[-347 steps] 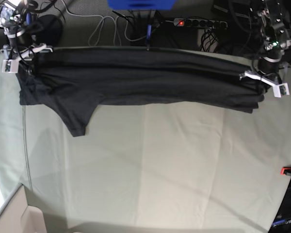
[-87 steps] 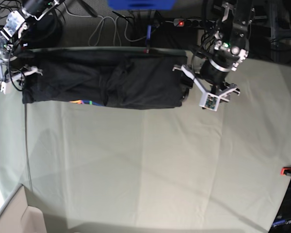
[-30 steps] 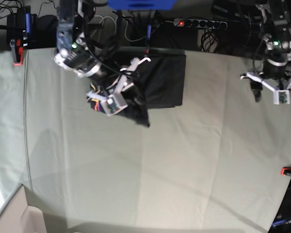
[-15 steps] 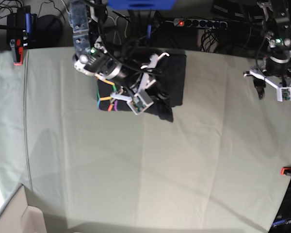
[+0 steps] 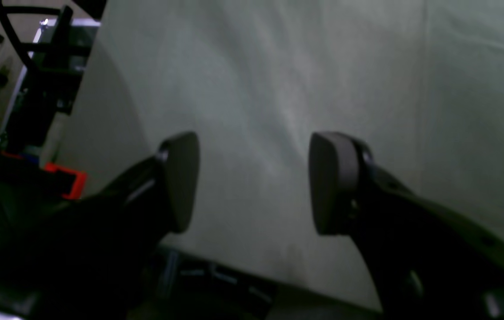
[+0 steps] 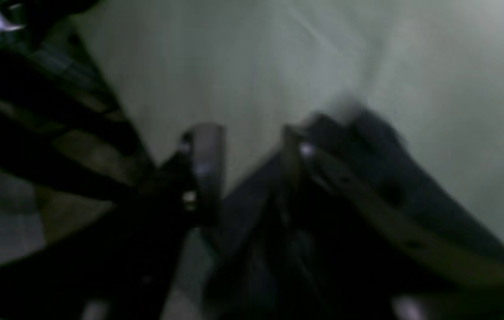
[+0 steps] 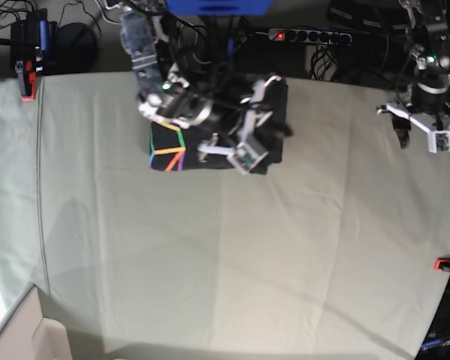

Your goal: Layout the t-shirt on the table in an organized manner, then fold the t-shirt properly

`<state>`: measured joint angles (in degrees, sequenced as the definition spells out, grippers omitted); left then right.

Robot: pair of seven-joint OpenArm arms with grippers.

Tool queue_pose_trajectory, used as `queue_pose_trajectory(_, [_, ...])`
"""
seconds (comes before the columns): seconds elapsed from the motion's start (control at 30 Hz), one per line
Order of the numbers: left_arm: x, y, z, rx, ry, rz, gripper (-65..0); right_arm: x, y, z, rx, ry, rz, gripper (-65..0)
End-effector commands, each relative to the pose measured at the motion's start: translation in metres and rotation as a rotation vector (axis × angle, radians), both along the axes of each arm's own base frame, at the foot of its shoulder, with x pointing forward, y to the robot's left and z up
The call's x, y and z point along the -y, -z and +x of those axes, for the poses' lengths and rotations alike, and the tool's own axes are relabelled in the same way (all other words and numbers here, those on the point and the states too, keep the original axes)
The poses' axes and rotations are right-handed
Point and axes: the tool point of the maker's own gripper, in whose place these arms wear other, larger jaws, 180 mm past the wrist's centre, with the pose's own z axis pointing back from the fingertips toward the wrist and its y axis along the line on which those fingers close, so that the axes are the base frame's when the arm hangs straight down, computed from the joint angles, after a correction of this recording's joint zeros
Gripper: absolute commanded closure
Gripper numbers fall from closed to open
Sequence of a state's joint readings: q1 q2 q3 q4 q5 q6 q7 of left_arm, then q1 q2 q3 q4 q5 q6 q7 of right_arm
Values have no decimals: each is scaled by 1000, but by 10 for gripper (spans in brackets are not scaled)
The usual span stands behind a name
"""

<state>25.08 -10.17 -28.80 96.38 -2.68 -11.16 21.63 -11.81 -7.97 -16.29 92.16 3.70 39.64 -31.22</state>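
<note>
You have one shirt (image 7: 210,146), folded, on one table (image 7: 232,262), two grippers (image 7: 251,124) (image 7: 421,131), two red clamps (image 7: 26,79) (image 7: 446,264), one power strip (image 7: 309,35).

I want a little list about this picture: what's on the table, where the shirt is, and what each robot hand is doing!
table: wide, covered in pale grey-green cloth
t-shirt: dark, folded into a small block at the far side of the table
graphic: rainbow lines showing on the block's left end
right gripper: over the shirt, jaws apart
left gripper: open, holding nothing, over bare cloth away from the shirt
clamp: red-orange, at the table's edge
</note>
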Motion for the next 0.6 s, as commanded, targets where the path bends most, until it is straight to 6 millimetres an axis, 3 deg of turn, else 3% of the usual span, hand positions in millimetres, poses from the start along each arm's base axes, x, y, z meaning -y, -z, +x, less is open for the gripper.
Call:
queue_pose_trajectory(0.0, [-4,-12,5,40,8,22,-371,-8,-15,4,33,2,54,-291])
queue_pose_trajectory(0.13, [-3,-12,5,42,7,17,-372,4,-17,14,44,39,49,-325])
queue_pose_trajectory(0.3, [9,-23,8,78,20,-3,-375,81,-38,52,144,240,-11,-325])
queue_pose_trajectory(0.43, [56,-37,21,172,48,-176,-375,140,-55,70,212,395,-67,-327])
queue_pose_trajectory(0.57, [120,-20,21,89,140,-362,-383,188,-57,74,231,504,-122,-327])
